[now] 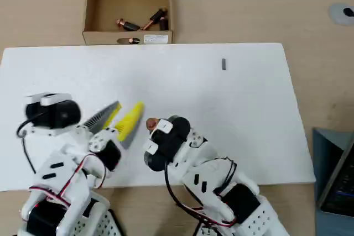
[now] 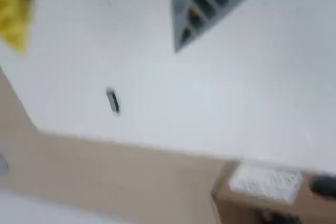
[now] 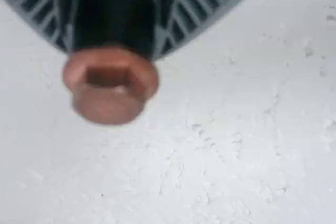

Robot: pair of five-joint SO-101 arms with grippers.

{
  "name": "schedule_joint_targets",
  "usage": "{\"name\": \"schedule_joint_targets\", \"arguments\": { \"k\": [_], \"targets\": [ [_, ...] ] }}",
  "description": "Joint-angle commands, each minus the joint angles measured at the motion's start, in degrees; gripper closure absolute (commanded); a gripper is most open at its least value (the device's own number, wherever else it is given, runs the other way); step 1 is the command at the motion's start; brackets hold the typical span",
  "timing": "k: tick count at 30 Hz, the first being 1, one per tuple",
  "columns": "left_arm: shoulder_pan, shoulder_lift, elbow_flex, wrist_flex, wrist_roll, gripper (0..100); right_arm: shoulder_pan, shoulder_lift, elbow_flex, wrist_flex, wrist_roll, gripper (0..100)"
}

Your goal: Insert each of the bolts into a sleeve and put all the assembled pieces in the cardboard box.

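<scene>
A small dark strip (image 1: pixel 223 64) lies alone on the white mat (image 1: pixel 249 125), far right of centre; the left wrist view shows this strip (image 2: pixel 112 100) too. My right gripper (image 1: pixel 152 124) hovers low over the mat's front middle. It is shut on a black sleeve with a copper flanged end (image 3: pixel 110 85), which pokes out past the fingertips (image 3: pixel 178 19). Just left of it, my left gripper (image 1: pixel 129 105) is open with nothing between its yellow and grey fingers (image 2: pixel 210 3). The cardboard box (image 1: pixel 91 9) stands behind the mat and holds several black-and-copper pieces (image 1: pixel 152 20).
One more black-and-copper piece (image 1: pixel 130 41) rests at the box's front wall. A dark device (image 1: pixel 334 175) sits off the mat's right edge, and a grey disc (image 1: pixel 342 12) is at the far right of the wooden table.
</scene>
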Motion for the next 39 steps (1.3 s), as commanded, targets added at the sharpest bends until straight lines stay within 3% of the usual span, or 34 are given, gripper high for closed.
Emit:
{"name": "schedule_joint_targets", "arguments": {
  "k": [1, 10, 16, 25, 33, 39],
  "targets": [
    [-3.96, -0.04, -4.66, -0.44, -0.53, 97, -0.04, -6.29, -0.57, -1.49, 0.09, 98.9],
    [-19.69, -0.13, -2.02, 0.0, -0.7, 100, 4.0, -6.29, 0.4, -1.41, 0.0, 98.9],
    [-25.76, -0.13, 9.85, -0.35, -8.88, 100, 11.56, -6.2, 0.22, -1.41, 0.0, 98.9],
    [-26.37, -0.13, 24.26, -0.44, -16.97, 100, 25.54, -5.85, -0.22, -1.32, -2.73, 98.9],
    [-26.37, -0.13, 29.71, -0.44, -19.96, 100, 26.42, -5.76, -7.08, 9.67, -10.9, 98.9],
    [-26.46, -0.13, 29.71, -0.26, -19.87, 100, 26.33, -5.67, -12.0, 13.19, -12.13, 98.9]
  ]
}}
